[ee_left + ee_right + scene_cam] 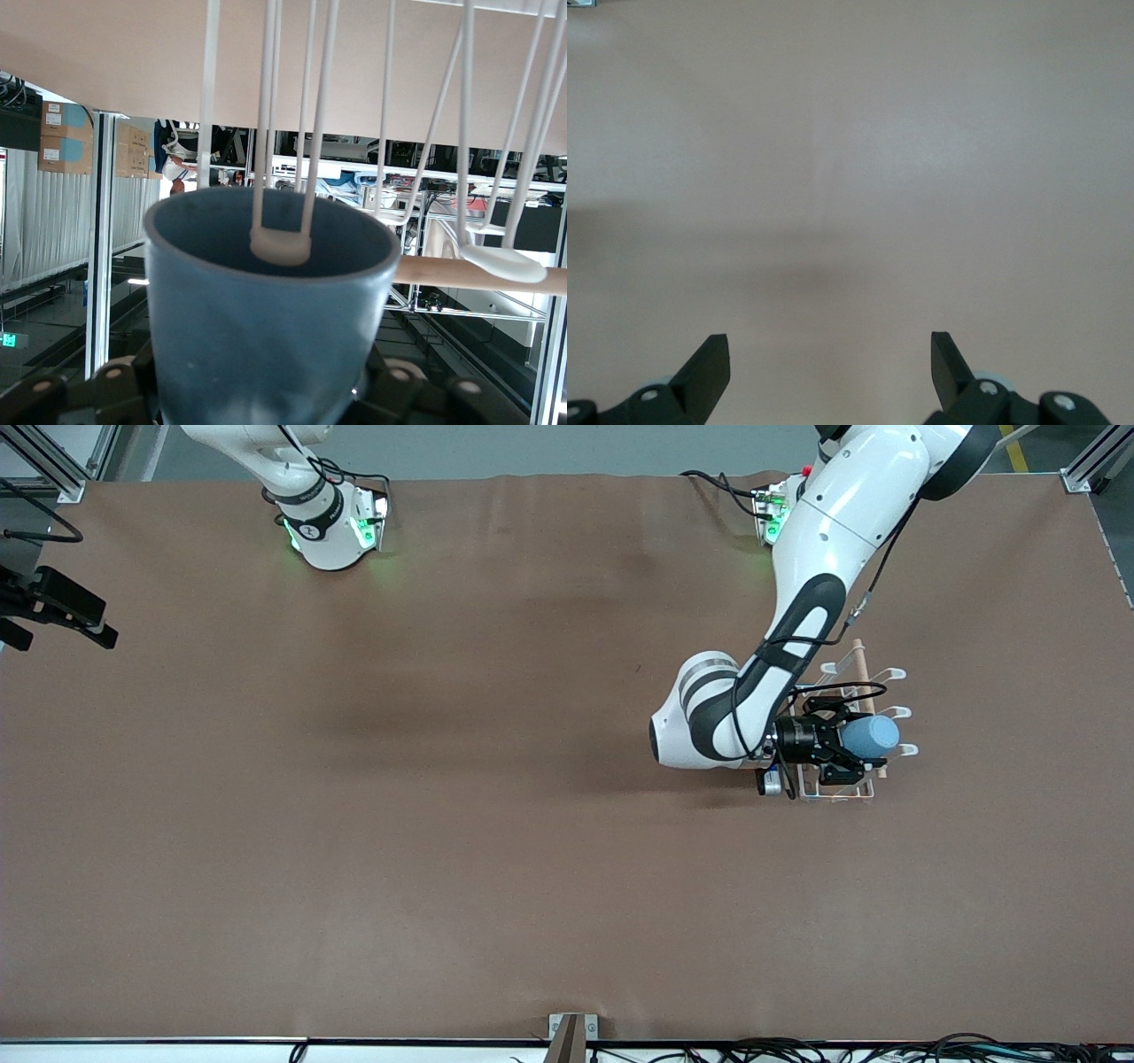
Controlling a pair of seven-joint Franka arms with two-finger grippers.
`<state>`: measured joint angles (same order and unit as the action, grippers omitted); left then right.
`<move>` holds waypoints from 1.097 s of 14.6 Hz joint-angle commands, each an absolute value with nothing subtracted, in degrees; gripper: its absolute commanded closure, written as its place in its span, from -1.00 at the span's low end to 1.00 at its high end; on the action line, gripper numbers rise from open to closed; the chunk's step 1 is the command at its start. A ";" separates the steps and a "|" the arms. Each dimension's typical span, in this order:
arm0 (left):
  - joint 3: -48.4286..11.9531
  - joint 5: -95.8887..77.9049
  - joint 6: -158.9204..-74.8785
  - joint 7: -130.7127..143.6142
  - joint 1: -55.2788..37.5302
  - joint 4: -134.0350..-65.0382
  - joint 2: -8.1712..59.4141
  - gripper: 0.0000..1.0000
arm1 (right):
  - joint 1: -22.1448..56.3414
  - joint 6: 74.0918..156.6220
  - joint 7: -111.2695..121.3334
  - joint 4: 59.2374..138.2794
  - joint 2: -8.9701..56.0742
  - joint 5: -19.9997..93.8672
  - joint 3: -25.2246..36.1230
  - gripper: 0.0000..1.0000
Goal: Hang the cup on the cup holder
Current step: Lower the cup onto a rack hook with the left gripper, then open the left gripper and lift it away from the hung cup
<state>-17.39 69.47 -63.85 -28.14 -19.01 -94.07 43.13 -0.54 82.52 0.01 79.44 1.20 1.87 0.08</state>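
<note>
Over at the right of the front view, the left gripper (852, 755) hangs over the cup holder (864, 691), the blue cup (870, 737) upside down between its jaws; whether they clamp it or stand just apart, I cannot tell. One looped prong (280, 243) pokes into the cup's mouth. Other prongs and the wooden dowel (461, 274) crowd alongside. The right gripper (830, 367) waits over bare bench (443, 824), jaws apart.

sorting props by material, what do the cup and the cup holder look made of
The cup: likely plastic, from its smooth, matte, even blue wall and thick moulded rim. The cup holder: thin white rods with rounded looped tips, probably coated metal wire, plus a pale dowel that looks like unfinished wood.
</note>
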 commanded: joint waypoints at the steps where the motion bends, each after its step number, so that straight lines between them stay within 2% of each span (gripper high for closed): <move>1: -17.75 70.49 -63.28 -27.86 -18.81 -93.17 43.07 -1.00 | -0.79 83.50 -0.88 81.21 -0.09 1.14 -0.18 -1.00; 7: -18.54 67.69 -62.06 -29.44 -19.60 -84.66 39.56 -1.00 | -0.88 83.23 -0.97 80.77 0.26 1.76 0.96 -1.00; 13: -21.96 61.53 -62.23 -27.52 -19.95 -68.14 35.60 -1.00 | -0.79 83.32 -0.97 80.77 0.35 1.76 1.14 -1.00; 16: -23.11 59.51 -63.45 -23.57 -19.95 -65.13 32.71 -1.00 | -0.79 82.97 -0.97 80.77 0.35 1.76 1.14 -1.00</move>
<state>-22.84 61.68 -62.88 -26.13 -19.77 -67.49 33.82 -0.55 82.72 -0.19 79.56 1.25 1.88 1.34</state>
